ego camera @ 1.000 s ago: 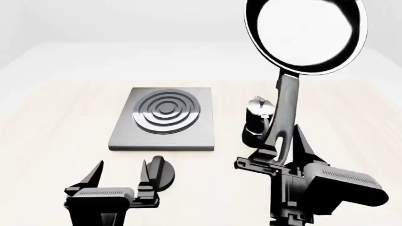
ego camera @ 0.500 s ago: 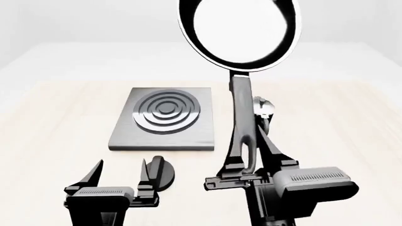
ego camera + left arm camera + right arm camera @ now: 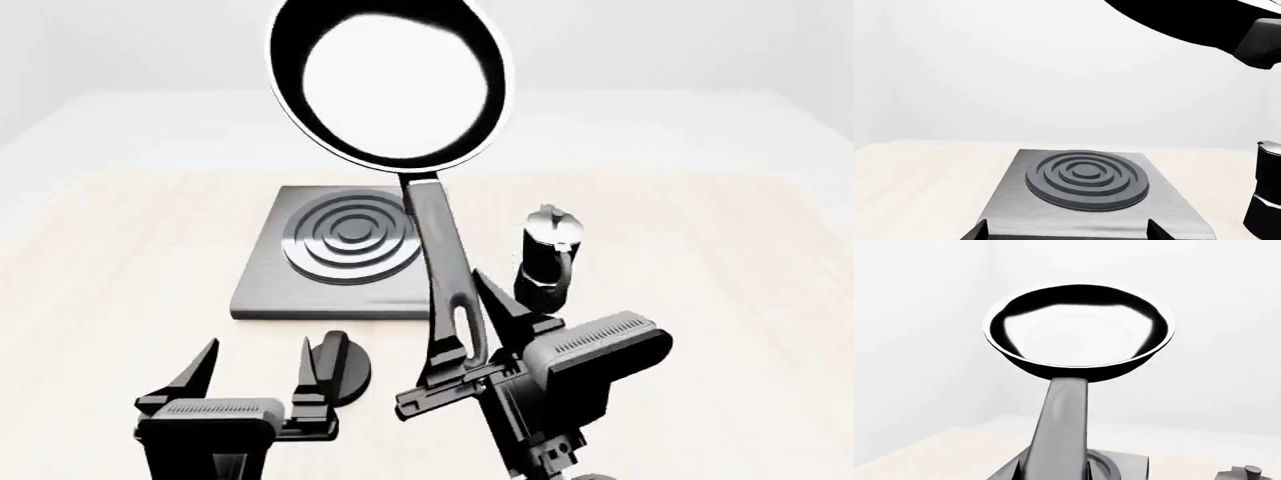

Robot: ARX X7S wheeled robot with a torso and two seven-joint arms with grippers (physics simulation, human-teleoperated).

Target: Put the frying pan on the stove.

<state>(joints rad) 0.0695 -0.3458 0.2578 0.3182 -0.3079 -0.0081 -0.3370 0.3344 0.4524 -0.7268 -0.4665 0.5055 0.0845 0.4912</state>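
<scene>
Holding the frying pan (image 3: pixel 390 85) by the far end of its long handle, your right gripper (image 3: pixel 474 345) has its fingers closed tight on it near the front edge of the counter (image 3: pixel 120 260). The pan is up in the air, well above the counter, and touches nothing else. Its handle leans back and toward the left, so the round bowl hangs high over the back part of the stove (image 3: pixel 350 255). In the right wrist view the pan (image 3: pixel 1079 332) shines white inside, with the stove (image 3: pixel 1121 467) low below it.

Your left gripper (image 3: pixel 254 375) sits low near the front edge, with its fingers spread apart and nothing between them. A small black round knob (image 3: pixel 344 365) lies just beside it on its right. In the left wrist view the stove (image 3: pixel 1087 190) lies flat right ahead of this gripper.

The stove rests near the middle of the counter. A small moka pot (image 3: pixel 547 255) stands upright to its right, a little apart from it. The counter is pale wood. The room around it is plain white.
</scene>
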